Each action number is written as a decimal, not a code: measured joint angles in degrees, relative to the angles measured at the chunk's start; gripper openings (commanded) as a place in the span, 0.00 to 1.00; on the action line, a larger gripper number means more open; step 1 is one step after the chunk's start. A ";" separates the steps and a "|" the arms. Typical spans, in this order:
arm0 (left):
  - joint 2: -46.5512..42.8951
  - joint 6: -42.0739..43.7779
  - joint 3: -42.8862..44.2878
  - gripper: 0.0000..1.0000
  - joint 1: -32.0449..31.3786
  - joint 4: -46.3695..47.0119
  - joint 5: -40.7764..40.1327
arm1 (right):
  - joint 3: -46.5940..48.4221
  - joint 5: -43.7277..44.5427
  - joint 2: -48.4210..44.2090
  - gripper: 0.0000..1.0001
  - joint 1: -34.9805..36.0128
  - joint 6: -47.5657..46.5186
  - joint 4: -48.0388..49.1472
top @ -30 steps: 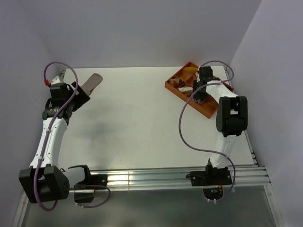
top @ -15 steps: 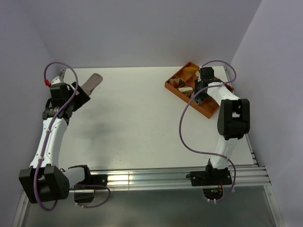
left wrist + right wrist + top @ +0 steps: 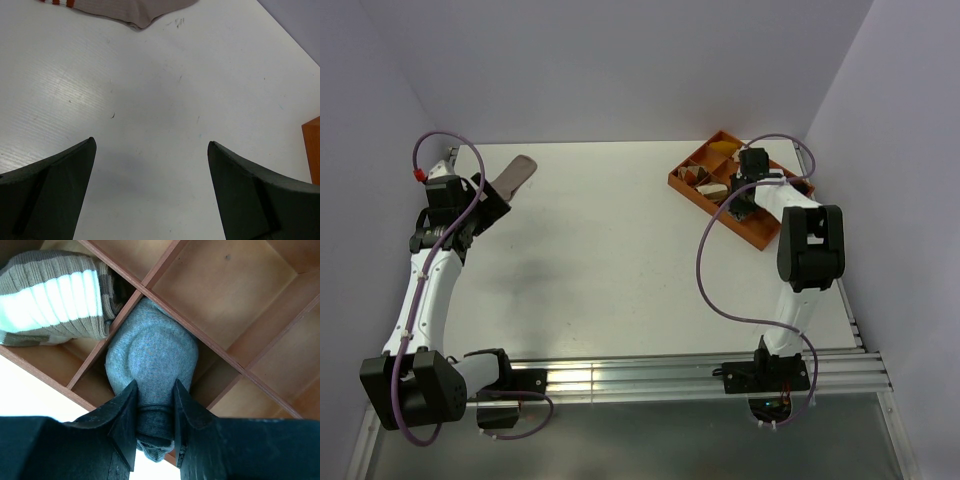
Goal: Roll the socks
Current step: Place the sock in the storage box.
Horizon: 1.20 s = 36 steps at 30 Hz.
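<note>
The pinkish-tan sock (image 3: 516, 173) lies flat at the table's far left, and its red-and-white striped cuff end shows at the top of the left wrist view (image 3: 125, 7). My left gripper (image 3: 485, 203) is open and empty, hovering over bare table (image 3: 151, 142) just short of that sock. My right gripper (image 3: 739, 203) is over the orange divided tray (image 3: 682, 185). It is shut on the grey sock (image 3: 150, 355), which is balled up and rests in one tray compartment, its dark cuff end pinched between the fingers (image 3: 125, 410).
A brown and white striped bundle (image 3: 50, 295) fills the compartment beside the grey sock. Other small bundles sit in the tray's far compartments (image 3: 720, 150). The tray's wooden dividers (image 3: 210, 342) surround the right gripper. White walls stand close on both sides.
My right wrist has shifted slightly over the tray and its gripper has closed further on the grey sock. The left arm and the pinkish-tan sock have not moved.
</note>
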 measured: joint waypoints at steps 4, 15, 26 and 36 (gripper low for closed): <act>-0.02 0.00 -0.11 0.98 0.00 0.02 0.20 | 0.94 0.04 0.68 0.39 0.00 0.52 -1.03; -0.55 0.00 -0.96 0.98 0.00 0.66 0.46 | 2.43 0.07 2.29 0.51 0.00 1.20 -2.21; -1.18 0.00 -1.05 0.98 0.00 0.92 1.22 | 2.45 -0.20 0.59 0.54 0.00 2.16 -3.96; -1.20 0.00 -1.22 0.98 0.00 0.98 1.27 | 2.45 -0.46 -2.10 0.56 0.00 2.38 -5.97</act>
